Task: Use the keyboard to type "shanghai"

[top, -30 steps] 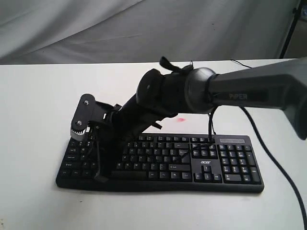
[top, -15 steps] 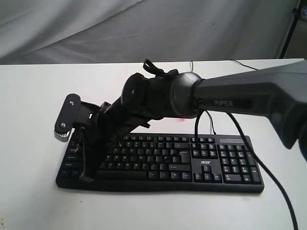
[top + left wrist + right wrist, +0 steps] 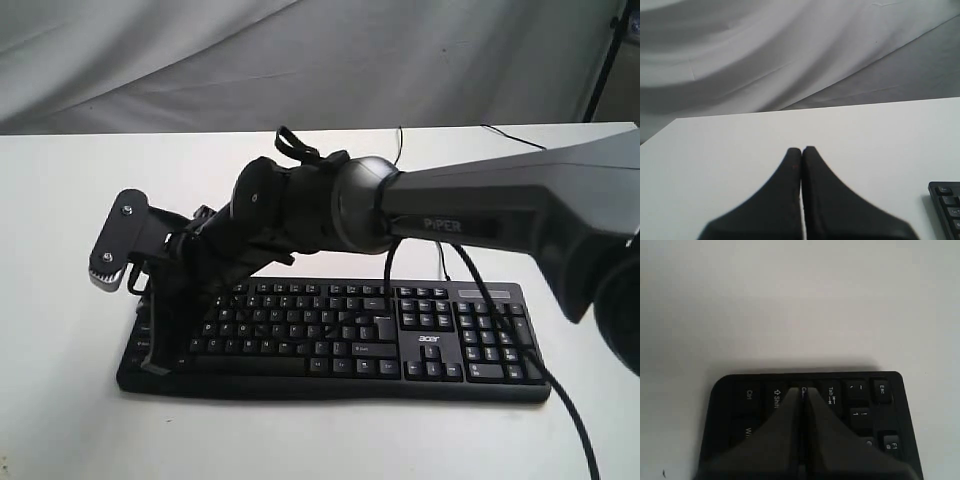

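Exterior view first: the keyboard point(image 3: 340, 335) is sitting in the lower middle of the frame on the white surface point(image 3: 60, 180). Its long side is running left to right, with the number pad and the little acer logo point(image 3: 428, 340) toward the right end. A black cable point(image 3: 560, 400) is trailing over that right end toward the lower right corner. The right arm point(image 3: 500, 210) is coming in from the right edge and reaching across the middle. The right end effector point(image 3: 157, 362) is pointing down at the keyboard's far left end, fingers pressed together.

The right wrist view is showing the same thing up close. The right end effector point(image 3: 801, 390) is pinched flat with no gap, and its tip is covering the key between Shift point(image 3: 776, 397) and Tab point(image 3: 830, 394), with only "Ca" peeking out. Ctrl point(image 3: 749, 394) and Esc point(image 3: 882, 389) are sitting at the two corners of this end of the keyboard point(image 3: 865, 415). Can't tell if the tip is actually pressing the key or just hovering.

In the left wrist view, the left end effector point(image 3: 801, 150) is also squeezed tight and holding nothing. It's hanging over bare surface point(image 3: 715, 150), with just a corner of the keyboard point(image 3: 946, 200) poking in and grey cloth point(image 3: 740, 50) hanging behind.
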